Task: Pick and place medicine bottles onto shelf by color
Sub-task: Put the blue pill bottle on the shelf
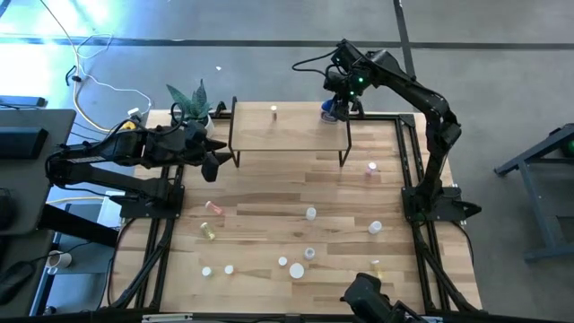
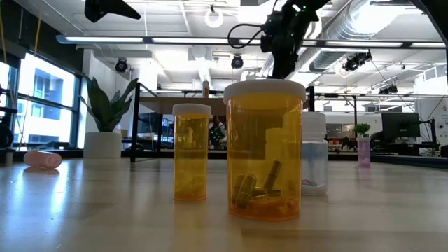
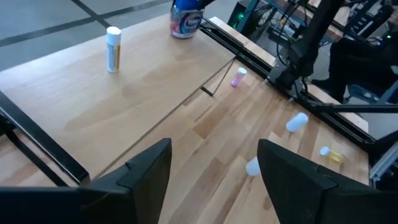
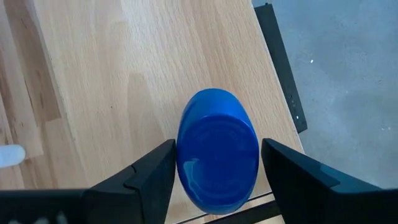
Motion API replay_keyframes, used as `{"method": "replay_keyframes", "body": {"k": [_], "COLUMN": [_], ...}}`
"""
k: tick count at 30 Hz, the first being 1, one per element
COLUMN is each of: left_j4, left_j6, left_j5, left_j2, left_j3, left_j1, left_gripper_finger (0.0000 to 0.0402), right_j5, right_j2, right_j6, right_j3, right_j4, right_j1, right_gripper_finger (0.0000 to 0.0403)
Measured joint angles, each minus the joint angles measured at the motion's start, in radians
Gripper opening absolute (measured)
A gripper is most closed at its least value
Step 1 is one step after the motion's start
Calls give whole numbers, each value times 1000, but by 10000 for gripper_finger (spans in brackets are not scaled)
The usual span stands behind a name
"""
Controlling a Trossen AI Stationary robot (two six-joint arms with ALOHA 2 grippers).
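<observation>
- My right claw (image 4: 214, 180) hung straight over the blue bottle (image 4: 217, 149), fingers spread either side, not squeezing.
- Bottle stood upright on the shelf (image 1: 296, 135), far right corner.
- Left claw (image 3: 214, 177) was open too, by the shelf's left end.

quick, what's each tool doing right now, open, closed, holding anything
Left tool: open, empty, above the table beside the shelf.
Right tool: open, straddling the blue bottle standing on the shelf, not gripping it.
</observation>
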Motion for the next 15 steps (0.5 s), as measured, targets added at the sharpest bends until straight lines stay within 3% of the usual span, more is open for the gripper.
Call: {"method": "replay_keyframes", "body": {"k": [8, 15], "left_j4": [-24, -107], "left_j6": [-54, -123], "left_j5": [7, 2], "left_j2": [0, 1], "left_j3": [0, 0], "left_j1": [-11, -11], "left_gripper_finger": [226, 225], "right_j5": [88, 91], "right_j2": [-2, -2], "right_j6": [8, 9], "right_j3": [0, 0], "right_j4": [0, 0], "right_j1": [0, 1], "right_gripper_finger": [227, 227]}}
